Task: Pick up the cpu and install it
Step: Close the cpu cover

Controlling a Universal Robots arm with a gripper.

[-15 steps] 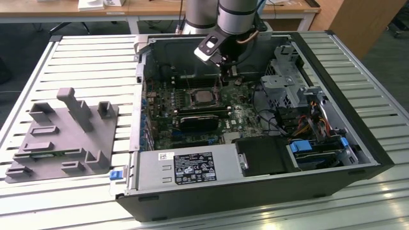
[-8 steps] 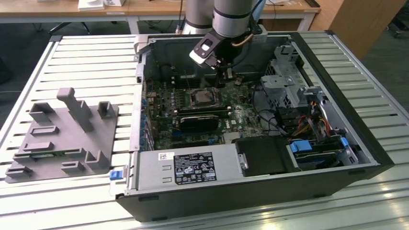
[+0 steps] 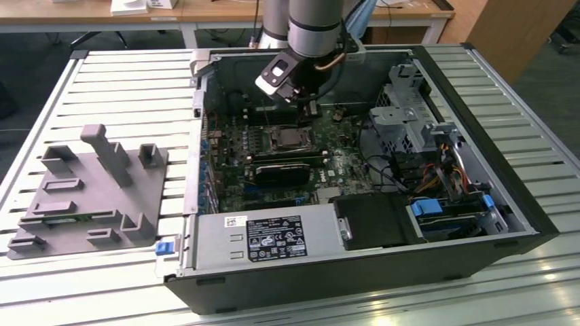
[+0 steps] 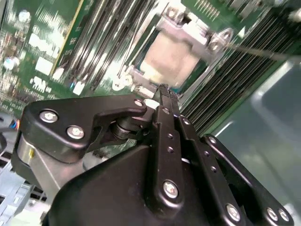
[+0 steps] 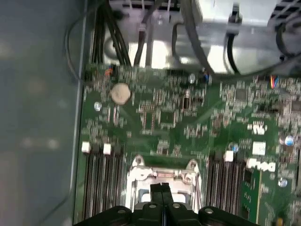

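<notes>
The gripper's (image 5: 162, 189) fingers (image 4: 163, 101) are pressed together, with nothing pinched between them. Just past the tips, the cpu (image 4: 173, 56) sits flat in its socket with the metal bracket (image 4: 200, 35) framing it, and the tips hang a bit above it. Black memory slots (image 5: 101, 181) run on either side of that, the green motherboard (image 5: 160, 117) spreads out further, and the open computer case (image 3: 363, 272) is around everything.
</notes>
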